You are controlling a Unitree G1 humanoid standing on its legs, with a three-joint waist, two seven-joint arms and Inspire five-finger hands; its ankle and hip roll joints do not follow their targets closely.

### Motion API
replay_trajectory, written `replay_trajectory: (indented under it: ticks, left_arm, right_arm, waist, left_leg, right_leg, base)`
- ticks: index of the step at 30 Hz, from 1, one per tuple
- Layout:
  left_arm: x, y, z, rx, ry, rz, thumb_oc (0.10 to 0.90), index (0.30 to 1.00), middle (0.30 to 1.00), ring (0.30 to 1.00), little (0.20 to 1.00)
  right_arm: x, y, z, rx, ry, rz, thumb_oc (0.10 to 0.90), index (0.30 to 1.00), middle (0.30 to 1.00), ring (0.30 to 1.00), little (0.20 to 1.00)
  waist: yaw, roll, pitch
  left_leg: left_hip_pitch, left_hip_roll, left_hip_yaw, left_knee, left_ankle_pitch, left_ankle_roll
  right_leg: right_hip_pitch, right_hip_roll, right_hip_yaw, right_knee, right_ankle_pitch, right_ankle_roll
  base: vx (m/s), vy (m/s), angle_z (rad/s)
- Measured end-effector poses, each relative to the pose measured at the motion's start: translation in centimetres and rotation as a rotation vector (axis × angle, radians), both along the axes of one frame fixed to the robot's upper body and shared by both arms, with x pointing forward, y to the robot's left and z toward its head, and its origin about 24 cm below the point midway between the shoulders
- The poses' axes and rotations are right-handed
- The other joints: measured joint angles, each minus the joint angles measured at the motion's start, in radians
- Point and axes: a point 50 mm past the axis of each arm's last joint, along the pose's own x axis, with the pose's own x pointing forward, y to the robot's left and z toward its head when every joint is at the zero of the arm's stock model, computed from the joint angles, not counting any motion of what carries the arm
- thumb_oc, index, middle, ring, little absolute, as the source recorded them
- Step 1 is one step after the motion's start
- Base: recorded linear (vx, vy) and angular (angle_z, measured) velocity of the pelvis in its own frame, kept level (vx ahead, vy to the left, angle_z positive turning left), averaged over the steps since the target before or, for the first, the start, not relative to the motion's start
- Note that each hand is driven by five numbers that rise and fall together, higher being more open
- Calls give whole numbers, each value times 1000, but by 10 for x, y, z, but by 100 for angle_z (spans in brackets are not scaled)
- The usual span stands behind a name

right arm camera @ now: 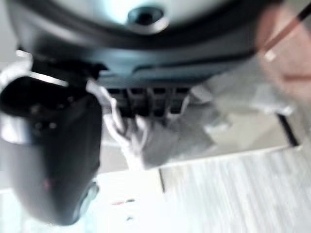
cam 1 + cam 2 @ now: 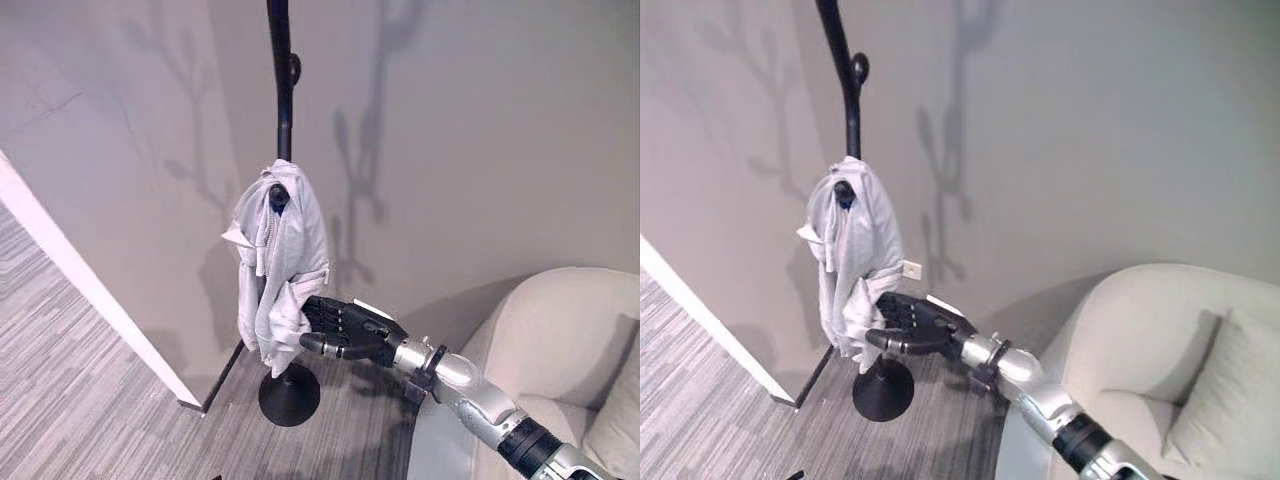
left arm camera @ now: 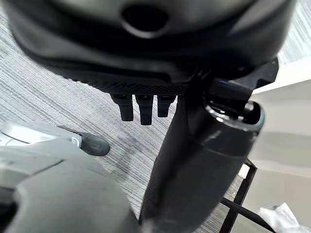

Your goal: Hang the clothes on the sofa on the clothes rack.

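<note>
While the pale grey garment [image 2: 277, 262] hangs bunched over a knobbed peg of the black clothes rack [image 2: 284, 90], the right hand [image 2: 345, 328] reaches in from the sofa side and meets the cloth's lower part. Its dark fingers [image 2: 898, 312] are bent toward the fabric and the thumb juts out beneath them, just touching the hanging folds; the right wrist view shows cloth lying against the fingers, yet whether they truly pinch it or merely rest on it I cannot tell. The rack's pole rises past the top edge of the head views, another knob sits higher on it, and its round black base [image 2: 289, 394] stands on the grey striped carpet [image 2: 90, 400] near the corner where the two grey walls [image 2: 480, 140] meet. A white baseboard [image 2: 80, 270] runs along the left wall's foot. To the right, the cream sofa [image 2: 1160, 340] curves up beside the arm, with a cushion [image 2: 1225, 400] at its far right edge. The left hand [image 3: 146, 104] hangs above the carpet in its own wrist view, its fingers relaxed and holding nothing.
</note>
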Motion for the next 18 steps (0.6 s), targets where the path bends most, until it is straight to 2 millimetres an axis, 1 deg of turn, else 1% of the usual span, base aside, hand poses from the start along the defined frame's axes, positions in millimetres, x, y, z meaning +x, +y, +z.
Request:
replay_trajectory:
  ticks: [1, 3, 6, 7, 10, 11, 13, 16, 18]
  left_arm:
    - [-1, -1, 0, 0, 3, 2, 800, 900, 900, 900, 900]
    - [-1, -2, -1, -2, 4, 3, 800, 900, 900, 900, 900]
    - [0, -4, -1, -6, 1, 4, 800, 900, 900, 900, 900]
    - [0, -4, -1, -6, 1, 5, 800, 900, 900, 900, 900]
    - [-2, -4, -1, -5, 4, 10, 800, 900, 900, 900, 900]
    - [-4, -4, -1, -6, 10, 15, 800, 900, 900, 900, 900]
    - [-6, -4, -1, -6, 13, 31, 800, 900, 900, 900, 900]
    - [-7, -4, -1, -8, 10, 54, 800, 900, 900, 900, 900]
    - [-10, -4, -2, -9, 18, 83, 800, 900, 900, 900, 900]
  right_arm:
    - [0, 8, 0, 58, 23, -4, 800, 900, 900, 900, 900]
    - [0, 12, 1, 88, 33, -4, 800, 900, 900, 900, 900]
    - [-1, 5, -2, 134, 65, -50, 800, 900, 900, 900, 900]
    - [-2, 3, -6, 194, 104, -88, 800, 900, 900, 900, 900]
    - [-15, -13, -29, 488, 289, -312, 800, 900, 900, 900, 900]
    - [-19, -19, -38, 535, 337, -366, 800, 900, 900, 900, 900]
    - [-26, -33, -50, 572, 390, -457, 800, 900, 900, 900, 900]
    - [-33, -51, -58, 663, 415, -589, 800, 900, 900, 900, 900]
    - [-34, -56, -62, 764, 420, -691, 800, 900, 900, 900, 900]
  waist:
    - [-2, 7, 2]
    - [-4, 14, 1]
    - [-4, 18, -2]
    - [-3, 18, -2]
    - [-7, 21, -2]
    - [-10, 24, 0]
    - [-17, 24, 0]
    - [-33, 25, 1]
    - [-46, 26, 0]
  left_leg:
    - [0, 0, 0, 0, 0, 0]
    - [0, 0, 1, 0, 0, 0]
    - [1, 0, 0, 0, 0, 0]
    - [1, 0, 0, 0, 0, 0]
    - [1, 0, 0, 0, 0, 0]
    - [2, -2, 1, 0, 0, 0]
    - [3, -2, 2, 0, 0, 0]
    - [2, -1, 2, 0, 0, 0]
    - [3, 0, 4, 0, 0, 0]
  right_leg:
    - [-2, 0, 0, 0, 0, 0]
    - [-1, 0, 0, 0, 0, 0]
    - [1, 0, 0, 0, 0, 0]
    - [1, 0, -1, 0, 0, 0]
    - [1, 0, -1, 0, -1, -1]
    - [0, -1, 0, 0, -1, 0]
    - [0, -2, 1, 0, -1, 0]
    - [0, -1, 1, 0, -4, 4]
    - [-2, 1, 4, 0, -4, 4]
  base:
    - [-18, 8, -5]
    - [-7, 5, -2]
    - [0, 0, 0]
    - [10, 14, 3]
    - [1, 5, -2]
    - [7, 13, -6]
    - [1, 6, -2]
    - [0, 0, 0]
    - [0, 0, 0]
